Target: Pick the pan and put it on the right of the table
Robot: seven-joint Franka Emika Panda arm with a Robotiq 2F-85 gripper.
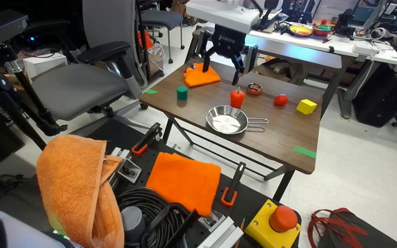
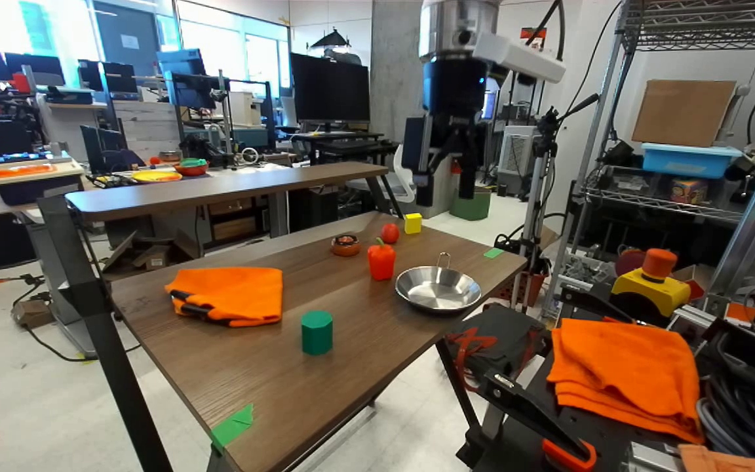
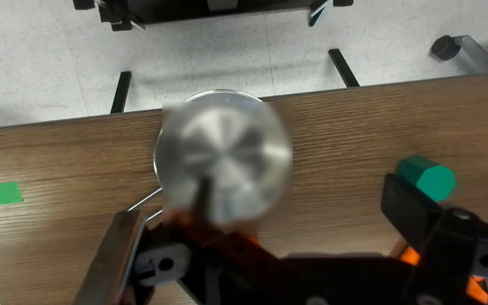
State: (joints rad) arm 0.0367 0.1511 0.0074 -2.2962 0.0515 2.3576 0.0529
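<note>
Bare table flanks the pan near one long edge.

The table holds one pan, one pepper, one tomato, one small donut-shaped object, two blocks, one cloth and two tape strips.

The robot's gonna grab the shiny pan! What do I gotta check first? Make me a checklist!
1. Hand open and empty: ok, it is spread apart with nothing in it.
2. Hand down at the pan: not ok, it hangs above the table.
3. Pan open side up: ok, in both exterior views.
4. Pan well away from the table's edge: not ok, it sits very near it.
5. Handle with nothing on top: ok.
6. Red pepper not touching the pan: cannot tell, they look very close.
</note>
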